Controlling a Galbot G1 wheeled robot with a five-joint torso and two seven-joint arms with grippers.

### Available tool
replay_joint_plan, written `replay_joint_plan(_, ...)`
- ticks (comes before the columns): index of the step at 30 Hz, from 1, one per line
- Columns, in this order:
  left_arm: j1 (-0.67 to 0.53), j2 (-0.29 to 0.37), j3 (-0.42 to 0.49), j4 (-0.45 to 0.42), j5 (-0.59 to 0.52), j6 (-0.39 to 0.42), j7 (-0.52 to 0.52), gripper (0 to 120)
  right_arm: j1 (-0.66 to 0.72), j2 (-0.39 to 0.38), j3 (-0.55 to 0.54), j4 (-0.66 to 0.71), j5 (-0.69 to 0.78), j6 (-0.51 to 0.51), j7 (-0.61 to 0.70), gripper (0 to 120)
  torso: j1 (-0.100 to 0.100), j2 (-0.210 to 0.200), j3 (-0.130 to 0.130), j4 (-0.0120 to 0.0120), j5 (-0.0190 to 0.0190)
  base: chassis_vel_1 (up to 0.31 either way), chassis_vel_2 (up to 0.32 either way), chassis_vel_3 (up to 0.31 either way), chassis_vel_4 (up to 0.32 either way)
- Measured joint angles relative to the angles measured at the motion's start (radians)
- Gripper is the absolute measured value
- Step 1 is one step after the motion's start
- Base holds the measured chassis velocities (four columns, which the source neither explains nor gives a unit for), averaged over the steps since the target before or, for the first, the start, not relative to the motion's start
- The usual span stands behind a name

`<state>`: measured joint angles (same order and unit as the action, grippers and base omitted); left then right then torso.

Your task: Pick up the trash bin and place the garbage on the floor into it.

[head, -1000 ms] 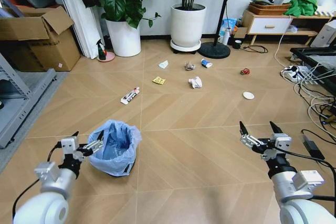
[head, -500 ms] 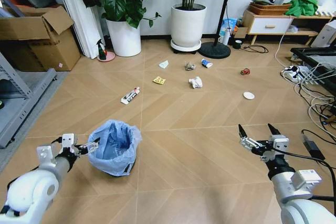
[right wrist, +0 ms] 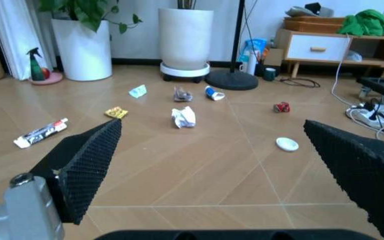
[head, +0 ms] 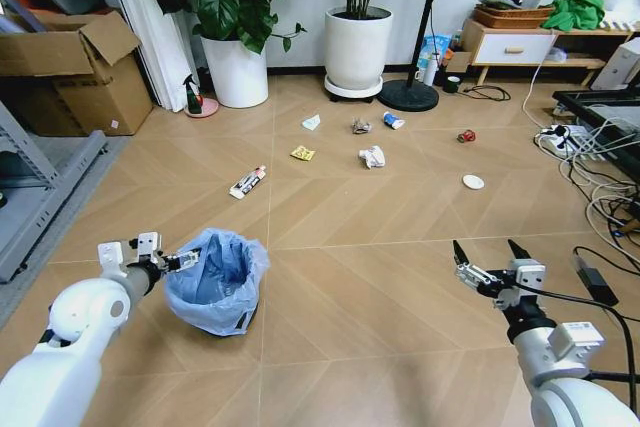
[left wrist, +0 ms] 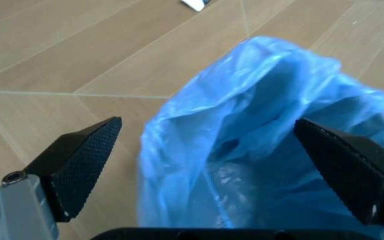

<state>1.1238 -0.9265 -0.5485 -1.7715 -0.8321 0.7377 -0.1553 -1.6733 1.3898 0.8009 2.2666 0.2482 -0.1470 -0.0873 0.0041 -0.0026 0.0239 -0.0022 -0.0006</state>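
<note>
Here the left gripper [head: 180, 260] is at the left rim of the bin [head: 217, 282], with its fingers [left wrist: 78, 162] spread wide; in the left wrist view the wrinkled blue bag [left wrist: 265, 145] lies between the two fingers, and I cannot tell if they touch the plastic. Nothing is grasped. The bin stands upright on the floor [head: 350, 297], in the near left part of the head view, and its bag hangs over the dark body. The right gripper [head: 487, 259] hovers over bare floor on the near right, well apart from the bin, also spread open and holding nothing. Farther out the garbage lies scattered on the floor: a tube [head: 248, 182] beyond the bin, a yellow wrapper [head: 302, 153], a white wad [head: 372, 157], a small pale piece [head: 312, 123], a grey wrapper [head: 361, 126], a blue-white can [head: 394, 121], a red can [head: 466, 135] and a white disc [head: 473, 182] to the right. Behind them, at the wall, stand two white pots [head: 358, 47] with plants, and a cardboard box [head: 75, 72] is on the far left.
</note>
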Motion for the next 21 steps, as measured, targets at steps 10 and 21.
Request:
replay_joint_plan(10,-0.044,0.022,0.044,0.102,0.022,0.002,0.041,100,-0.001,0.007,-0.002,-0.005,-0.002,0.004,0.001,100,0.000,0.000,0.000,0.0000,-0.0003,0.000,0.000,0.000,0.000)
replay_joint_plan(21,-0.068,0.022,0.070,0.151,0.029,0.000,0.062,100,-0.007,0.010,0.000,-0.005,-0.004,0.009,0.002,100,0.000,0.000,0.000,0.0000,-0.0003,0.000,0.000,0.000,0.000)
